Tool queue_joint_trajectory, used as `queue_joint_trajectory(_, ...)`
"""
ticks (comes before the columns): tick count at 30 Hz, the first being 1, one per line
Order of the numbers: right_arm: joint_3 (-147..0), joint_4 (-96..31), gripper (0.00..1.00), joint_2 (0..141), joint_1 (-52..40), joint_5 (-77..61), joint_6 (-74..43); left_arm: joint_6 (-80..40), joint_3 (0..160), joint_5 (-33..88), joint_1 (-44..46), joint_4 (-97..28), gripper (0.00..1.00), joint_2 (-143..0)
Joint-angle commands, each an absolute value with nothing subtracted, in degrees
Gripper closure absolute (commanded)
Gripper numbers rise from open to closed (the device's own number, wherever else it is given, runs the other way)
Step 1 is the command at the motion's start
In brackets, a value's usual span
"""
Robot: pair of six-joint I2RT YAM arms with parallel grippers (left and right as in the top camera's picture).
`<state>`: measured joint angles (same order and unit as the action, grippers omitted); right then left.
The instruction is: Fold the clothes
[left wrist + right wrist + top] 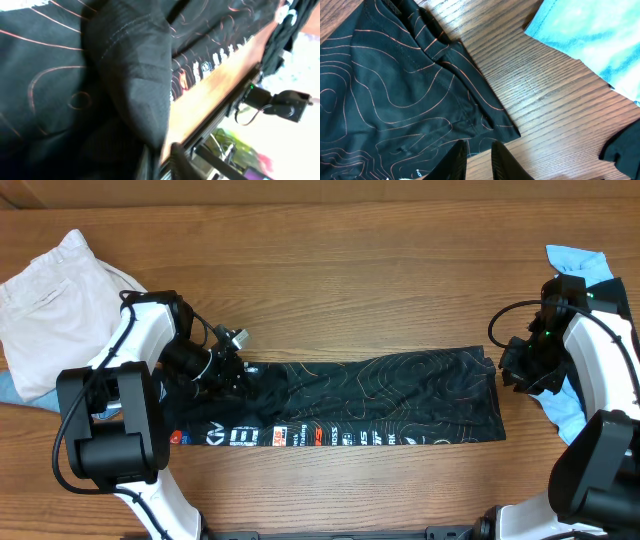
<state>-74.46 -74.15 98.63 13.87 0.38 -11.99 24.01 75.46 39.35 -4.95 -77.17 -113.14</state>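
jersey [370,405] folded to a long strip mid-frame, cross folds not yet done. left gripper [235,370] at its left end, grip unclear; right gripper [479,155] slightly parted, empty.

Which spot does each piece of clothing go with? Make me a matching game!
Things:
1. black jersey with orange lines
2. cream garment
3. light-blue garment

Places on the table, seen from overhead:
A. bunched up at the far left corner
B. at the right edge, partly under the right arm
C. stretched out flat across the middle

Right pairs: 1-C, 2-A, 3-B
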Motion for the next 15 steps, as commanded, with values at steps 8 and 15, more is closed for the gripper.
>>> queue_joint_trajectory(8,-74.19,-74.06,0.8,97.21,14.11,0.12,-12.21,4.19,75.16,28.12,-4.8,-66.13,0.52,-112.79)
queue_joint_trajectory(15,-74.19,-74.02,0.78,97.21,14.11,-0.12,-12.21,2.57,76.2,28.53,-4.8,-65.39,0.69,-112.03)
